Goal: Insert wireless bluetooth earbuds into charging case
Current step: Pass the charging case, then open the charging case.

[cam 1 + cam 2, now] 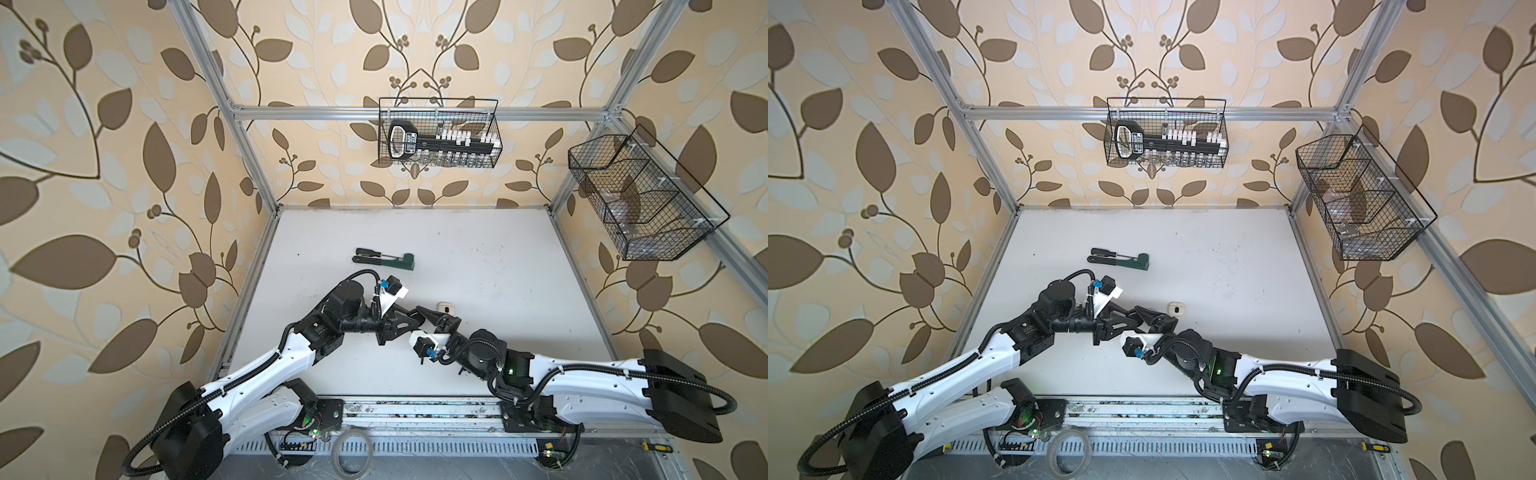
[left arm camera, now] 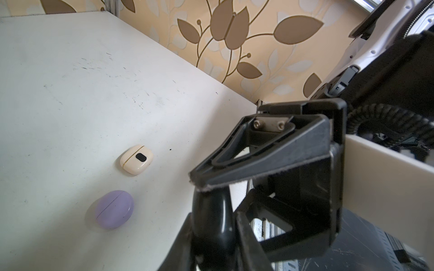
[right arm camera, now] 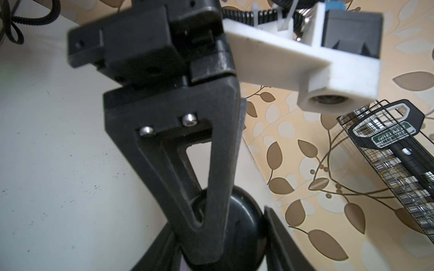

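1. Hidden items: the wireless bluetooth earbuds are not resolving in any view. Both arms are covering the middle of the tabletop in both top views, so the lilac case is showing only in the left wrist view. The black charging case is showing only in part, with its edges hiding behind fingers. Whether its lid is standing open cannot be told.

2. Writing: the tool rack in the wire basket is carrying a green label, and its white lettering is too blurred to read.

3. Grippers: the right gripper is standing part-spread, clamping the black charging case between its 2 fingers. The left gripper is pressing nearly together, its tips pinching the same case.

4. The cream case is lying closed just beside the lilac case, near both grippers.
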### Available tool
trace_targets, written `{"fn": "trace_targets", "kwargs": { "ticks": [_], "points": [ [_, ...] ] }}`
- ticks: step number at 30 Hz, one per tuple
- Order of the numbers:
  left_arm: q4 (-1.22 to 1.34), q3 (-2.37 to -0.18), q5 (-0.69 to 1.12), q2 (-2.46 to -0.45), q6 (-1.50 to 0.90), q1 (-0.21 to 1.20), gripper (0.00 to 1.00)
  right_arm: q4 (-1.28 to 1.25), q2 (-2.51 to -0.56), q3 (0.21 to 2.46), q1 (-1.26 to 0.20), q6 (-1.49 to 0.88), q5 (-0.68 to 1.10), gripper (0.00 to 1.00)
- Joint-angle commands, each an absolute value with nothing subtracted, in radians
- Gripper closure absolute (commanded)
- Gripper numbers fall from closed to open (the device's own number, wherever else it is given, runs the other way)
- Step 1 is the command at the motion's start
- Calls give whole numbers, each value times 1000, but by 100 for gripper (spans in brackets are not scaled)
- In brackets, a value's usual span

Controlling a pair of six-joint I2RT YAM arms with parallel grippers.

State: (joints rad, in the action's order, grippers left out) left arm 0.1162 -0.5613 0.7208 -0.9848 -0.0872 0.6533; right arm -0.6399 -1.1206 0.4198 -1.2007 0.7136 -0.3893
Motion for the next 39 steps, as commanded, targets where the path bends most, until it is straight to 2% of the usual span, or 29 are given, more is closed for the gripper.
{"fn": "trace_targets", "kwargs": {
  "ticks": [1, 3, 5, 7, 9, 11, 14, 17, 22, 28, 34, 39],
  "points": [
    [113, -598, 747, -994, -55, 669, 75, -703, -1127, 460, -1209, 730, -379, 75],
    [115, -600, 746, -999, -51, 670, 79, -699, -1123, 461, -1209, 728, -371, 75],
    [112, -601, 739, -1007, -46, 672, 88, -690, -1118, 461, -1209, 717, -365, 72],
    [116, -600, 722, -1009, -40, 672, 99, -673, -1110, 464, -1209, 684, -368, 60],
    [133, -588, 692, -1005, -34, 672, 100, -642, -1083, 461, -1209, 636, -356, 47],
    [158, -569, 630, -995, -32, 672, 100, -636, -1038, 428, -1209, 578, -328, 39],
    [209, -527, 523, -970, -21, 672, 100, -686, -955, 346, -1204, 490, -326, 32],
    [344, -435, 523, -934, 26, 672, 100, -684, -860, 295, -1162, 367, -262, 26],
    [431, -370, 628, -908, 108, 687, 100, -653, -819, 304, -1097, 210, -209, 25],
    [398, -386, 669, -926, 153, 708, 100, -641, -904, 344, -1098, 204, -236, 27],
    [370, -406, 664, -939, 156, 713, 100, -647, -946, 345, -1098, 214, -175, 29],
    [352, -409, 688, -931, 167, 719, 100, -648, -984, 356, -1097, 219, -229, 31]
  ]
}}
